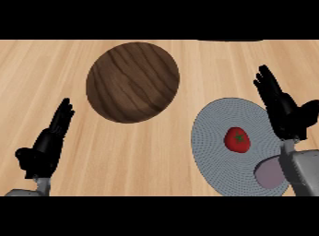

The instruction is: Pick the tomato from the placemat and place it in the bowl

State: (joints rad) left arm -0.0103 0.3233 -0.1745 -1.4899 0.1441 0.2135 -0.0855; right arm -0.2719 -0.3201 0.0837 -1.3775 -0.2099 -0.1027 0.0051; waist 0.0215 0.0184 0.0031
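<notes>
Fingers [269, 90] of the right hand [288, 115] stand straight, open and holding nothing, just beside the small red tomato [237, 139], which lies ungrasped on the round grey woven placemat [213, 120], apart from the dark wooden bowl [133, 82]; left hand [43, 147] rests open at lower left; pick and placement both judged outstanding.

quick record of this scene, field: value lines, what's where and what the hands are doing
tomato: on the placemat, not held
bowl: up and left of the placemat, no tomato in it
right hand: open, at the placemat's right edge, beside the tomato
left hand: open, resting at the view's left
counter: light wood
</notes>
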